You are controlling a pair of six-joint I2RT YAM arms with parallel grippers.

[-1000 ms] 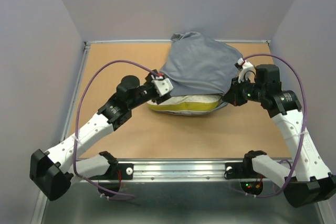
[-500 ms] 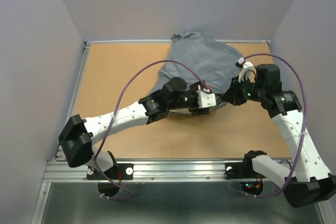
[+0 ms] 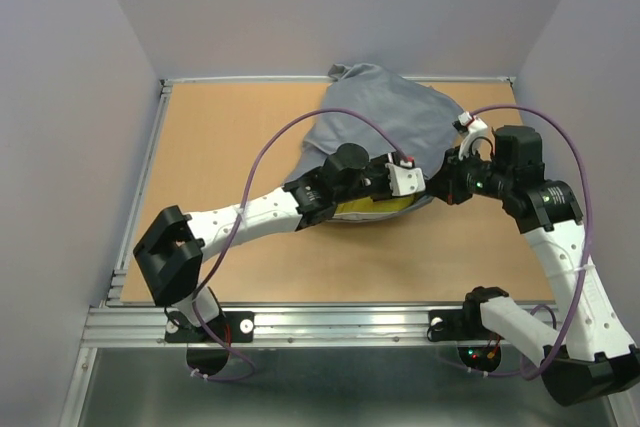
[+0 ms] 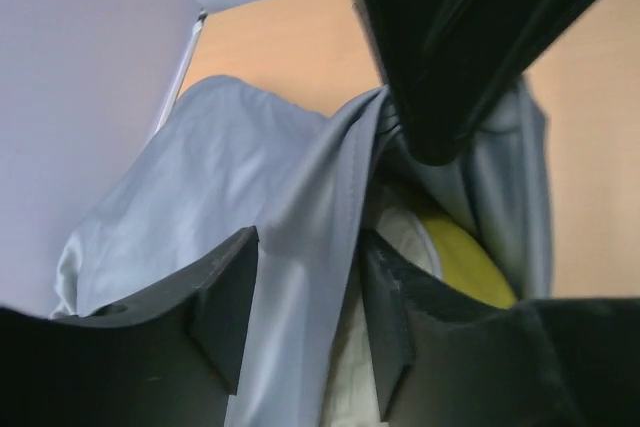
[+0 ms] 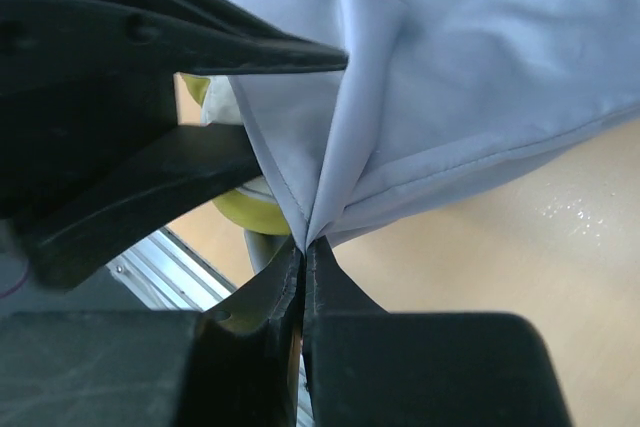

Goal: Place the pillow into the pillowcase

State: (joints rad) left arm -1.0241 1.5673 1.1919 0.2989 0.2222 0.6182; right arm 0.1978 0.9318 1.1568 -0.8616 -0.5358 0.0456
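Observation:
The grey pillowcase [image 3: 385, 127] lies bunched at the back of the table, over most of the white pillow. The pillow's yellow band [image 3: 372, 207] shows at the case's near edge. My right gripper [image 3: 442, 183] is shut on a pinched fold of the pillowcase [image 5: 420, 77], right at its tips [image 5: 304, 245]. My left gripper [image 3: 408, 177] has reached across beside the right one. It is open, and a strip of the pillowcase hem [image 4: 300, 247] runs between its jaws [image 4: 305, 317]. The pillow [image 4: 455, 257] shows white and yellow just behind that hem.
The tan table top [image 3: 220, 147] has a raised metal rim, and grey walls stand on three sides. A metal rail [image 3: 330, 322] runs along the near edge. The left arm's purple cable [image 3: 300, 132] arcs over the pillowcase. The left gripper's dark body [image 5: 120, 97] fills the left of the right wrist view.
My left arm has swung from the pillow's left end across its front to the right end, beside the right gripper. The right gripper has kept its hold and shifted slightly.

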